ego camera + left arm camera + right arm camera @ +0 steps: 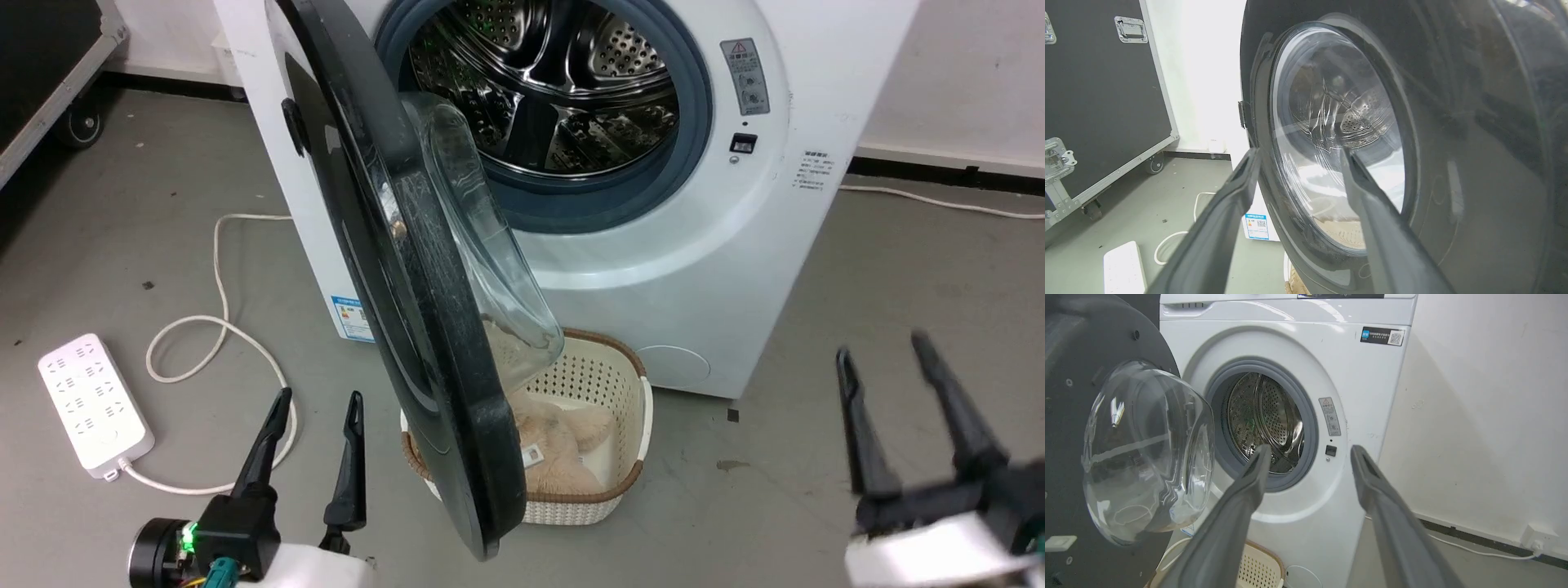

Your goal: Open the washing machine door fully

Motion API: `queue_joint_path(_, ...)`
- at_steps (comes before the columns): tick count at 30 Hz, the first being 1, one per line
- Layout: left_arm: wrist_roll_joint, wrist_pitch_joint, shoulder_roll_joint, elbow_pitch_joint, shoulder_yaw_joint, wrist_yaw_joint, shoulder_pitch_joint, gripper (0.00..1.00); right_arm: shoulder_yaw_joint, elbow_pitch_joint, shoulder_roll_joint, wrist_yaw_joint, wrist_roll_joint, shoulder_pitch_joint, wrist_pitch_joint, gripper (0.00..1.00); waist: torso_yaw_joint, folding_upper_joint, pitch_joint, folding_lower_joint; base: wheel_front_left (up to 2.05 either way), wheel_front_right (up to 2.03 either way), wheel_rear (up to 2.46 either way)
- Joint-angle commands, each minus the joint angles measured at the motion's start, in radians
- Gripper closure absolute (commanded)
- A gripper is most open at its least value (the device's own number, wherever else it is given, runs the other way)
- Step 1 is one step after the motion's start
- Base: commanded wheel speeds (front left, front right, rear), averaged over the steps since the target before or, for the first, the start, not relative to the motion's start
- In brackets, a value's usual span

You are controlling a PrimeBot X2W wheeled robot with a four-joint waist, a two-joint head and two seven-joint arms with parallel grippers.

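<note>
You've got a white washing machine [718,269] w/ blue-grey gasket [692,122] and shiny steel drum [571,82] dotted w/ holes. The washing machine door [433,343]: glossy black, clear glass centre. Near it, cream lattice basket [608,384], brown rim. Left: white power strip [94,404] on grey floor [857,269].

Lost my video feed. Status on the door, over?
Left gripper open, right gripper open, both empty. Washing machine door swung out, drum exposed. Below door: woven basket.

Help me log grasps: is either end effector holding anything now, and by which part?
Nothing is held. The left end effector is open beside the large round glossy black door; the right end effector is open in free air.
</note>
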Motion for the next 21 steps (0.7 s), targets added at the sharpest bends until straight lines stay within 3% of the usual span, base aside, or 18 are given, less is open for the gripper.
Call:
queue_joint_path(1, 0.001, -0.005, 0.004, -0.009, 0.004, -0.002, 0.017, 0.0, -0.012, -0.007, 0.025, -0.001, -0.019, 0.051, -0.006, 0.0, 0.001, 0.0, 0.005, 0.0001, 0.0, 0.0, 0.0)
queue_joint_path(7, 0.001, -0.005, 0.002, 0.005, -0.002, -0.008, 0.023, 0.0, -0.016, 0.065, 0.06, -0.001, 0.0, 0.134, -0.002, 0.0, -0.003, 0.0, 0.007, 0.0001, 0.0, 0.0, 0.0)
queue_joint_path(15, 0.0, -0.005, 0.001, 0.033, -0.008, -0.015, 0.021, 0.0, -0.01, 0.102, 0.062, -0.001, 0.063, 0.12, -0.017, 0.0, -0.011, 0.0, 0.003, 0.0001, 0.0, 0.0, 0.0)
queue_joint_path(16, 0.0, -0.005, 0.001, 0.035, -0.008, -0.016, 0.02, 0.16, -0.011, 0.102, 0.062, -0.001, 0.065, 0.117, -0.018, 0.0, -0.011, 0.0, 0.003, 0.0001, 0.0, 0.0, 0.0)
queue_joint_path(17, 0.0, -0.005, 0.001, 0.033, -0.006, -0.015, 0.018, 0.75, -0.012, 0.102, 0.062, -0.001, 0.068, 0.115, -0.019, 0.0, -0.011, 0.0, 0.003, 0.0001, 0.0, 0.0, 0.0)
queue_joint_path(18, 0.0, -0.005, 0.0, 0.024, -0.001, -0.01, 0.015, 1.0, -0.013, 0.102, 0.062, -0.001, 0.069, 0.112, -0.02, 0.0, -0.011, 0.0, 0.003, 0.0001, 0.0, 0.0, 0.0)
queue_joint_path(21, 0.002, -0.005, 0.0, -0.008, 0.01, -0.001, 0.011, 1.0, -0.016, 0.102, 0.062, -0.001, 0.073, 0.107, -0.022, 0.0, -0.012, 0.0, 0.003, 0.0001, 0.0, 0.0, 0.0)
